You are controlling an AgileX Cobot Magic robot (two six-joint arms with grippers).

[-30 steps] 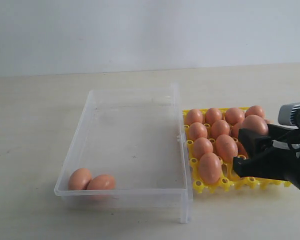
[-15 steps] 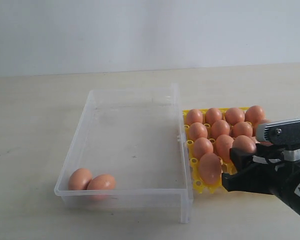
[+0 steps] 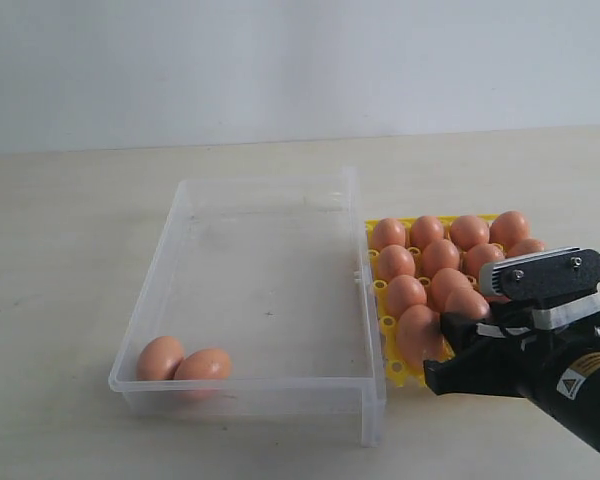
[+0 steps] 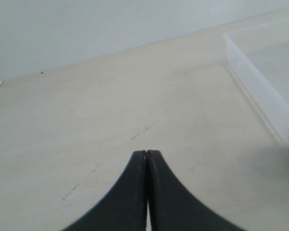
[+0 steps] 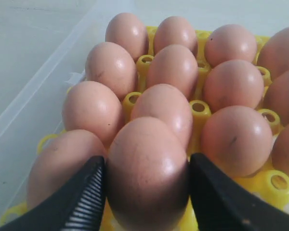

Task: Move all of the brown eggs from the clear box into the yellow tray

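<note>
My right gripper (image 3: 450,350) is shut on a brown egg (image 5: 147,173), its black fingers (image 5: 86,192) pressed against both sides. It holds that egg low over the near row of the yellow tray (image 3: 392,372), where several brown eggs (image 3: 420,335) sit in cups. Two brown eggs (image 3: 160,357) (image 3: 203,365) lie side by side in the near left corner of the clear box (image 3: 270,380). The left gripper (image 4: 147,153) is shut and empty over bare table, beside a wall of the clear box (image 4: 260,96). It does not show in the exterior view.
The clear box and the yellow tray (image 5: 200,107) stand side by side on a pale tabletop (image 3: 70,250). The right arm's body (image 3: 570,380) covers the tray's near right part. A plain wall (image 3: 280,60) runs behind.
The right gripper, with the egg in it, has moved left and down from the tray's right side to its near row. The two eggs in the box have stayed still.
</note>
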